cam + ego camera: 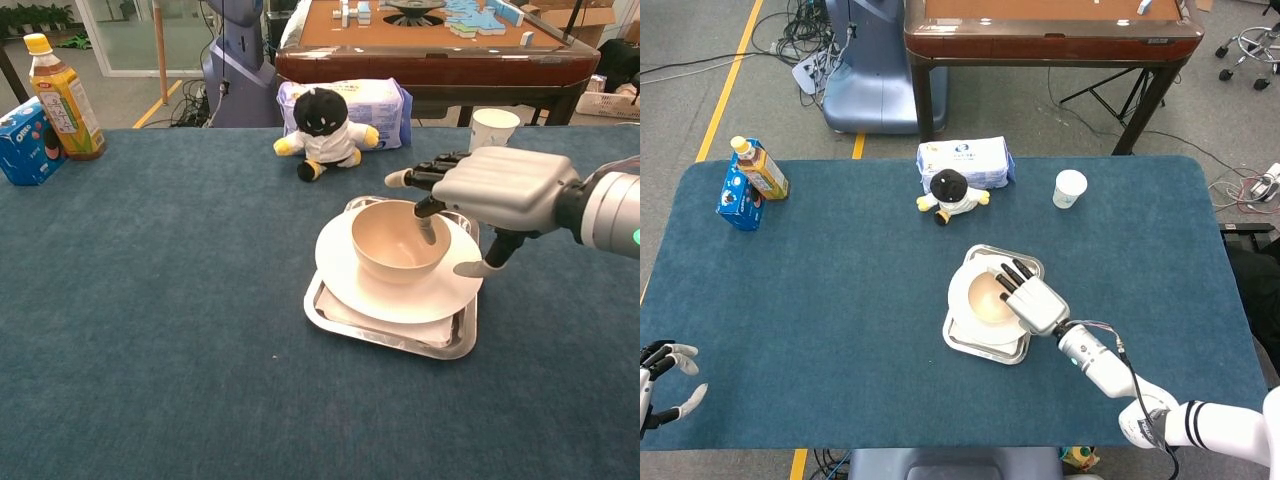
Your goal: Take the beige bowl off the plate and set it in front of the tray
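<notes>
The beige bowl (393, 241) (986, 298) sits upright on a white plate (380, 285) (958, 290), which rests on a metal tray (385, 335) (965, 342). My right hand (495, 190) (1035, 300) hovers over the bowl's right rim, fingers spread; one finger dips inside the bowl while the thumb hangs outside the rim. It holds nothing. My left hand (658, 380) shows only in the head view, at the table's near left corner, fingers apart and empty.
A plush doll (322, 128) and a tissue pack (375, 98) lie behind the tray. A paper cup (495, 128) stands at the back right. A juice bottle (60, 85) and a blue box (25, 142) are at the far left.
</notes>
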Available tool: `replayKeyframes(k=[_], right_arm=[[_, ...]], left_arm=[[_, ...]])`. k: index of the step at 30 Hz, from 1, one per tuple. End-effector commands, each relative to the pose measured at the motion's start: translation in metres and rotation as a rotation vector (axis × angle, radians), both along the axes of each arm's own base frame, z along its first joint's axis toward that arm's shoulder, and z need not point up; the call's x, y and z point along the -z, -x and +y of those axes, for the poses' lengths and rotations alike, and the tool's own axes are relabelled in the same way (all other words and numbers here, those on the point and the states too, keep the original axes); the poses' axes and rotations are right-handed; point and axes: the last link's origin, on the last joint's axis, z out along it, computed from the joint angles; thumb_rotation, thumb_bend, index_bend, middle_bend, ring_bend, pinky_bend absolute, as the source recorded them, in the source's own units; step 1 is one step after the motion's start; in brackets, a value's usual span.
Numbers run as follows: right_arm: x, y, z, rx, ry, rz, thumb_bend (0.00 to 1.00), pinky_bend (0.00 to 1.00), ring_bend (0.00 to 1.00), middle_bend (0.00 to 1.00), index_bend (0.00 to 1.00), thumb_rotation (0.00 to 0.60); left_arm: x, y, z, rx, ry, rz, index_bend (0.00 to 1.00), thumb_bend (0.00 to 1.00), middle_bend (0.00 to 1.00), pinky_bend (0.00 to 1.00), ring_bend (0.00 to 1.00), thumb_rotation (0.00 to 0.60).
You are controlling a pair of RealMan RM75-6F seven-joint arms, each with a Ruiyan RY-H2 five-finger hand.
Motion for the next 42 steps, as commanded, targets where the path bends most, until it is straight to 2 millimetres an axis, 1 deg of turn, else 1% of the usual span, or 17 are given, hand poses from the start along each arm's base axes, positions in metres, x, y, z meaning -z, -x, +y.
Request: replayKeyframes(k=[1, 10, 16, 19, 42], right_arm=[[0.004, -0.001, 0.0, -0.002, 0.0, -0.008, 0.34, 0.03, 0.0, 0.0, 0.42, 0.6], [0.014, -0.002, 0.003, -0.002, -0.007, -0.02, 0.35, 0.03, 0.0, 0.0, 0.42, 0.6], [0.018, -0.003, 0.003, 0.0, -0.002, -0.026, 0.4, 0.03, 0.0, 0.0, 0.42, 0.6], [0.019, -0.003, 0.003, 0.001, -0.002, -0.027, 0.41, 0.03, 0.0, 0.0, 0.42, 0.6], [0.022, 0.0, 0.004, 0.014, -0.016, -0.037, 0.41, 0.03, 0.0, 0.0, 0.54, 0.6]], left_arm=[[-0.001, 0.0, 0.0, -0.001, -0.001, -0.001, 0.53, 0.23, 0.36, 0.41, 0.21, 0.6], [-0.002, 0.001, 0.0, -0.005, -0.004, -0.003, 0.53, 0.22, 0.36, 0.41, 0.21, 0.6], [-0.003, 0.001, -0.001, -0.006, -0.008, -0.004, 0.53, 0.23, 0.36, 0.41, 0.21, 0.6], [-0.004, 0.001, -0.001, -0.007, -0.01, -0.005, 0.53, 0.23, 0.36, 0.41, 0.21, 0.6], [-0.005, 0.001, -0.002, -0.01, -0.015, -0.002, 0.53, 0.23, 0.36, 0.41, 0.21, 0.6]])
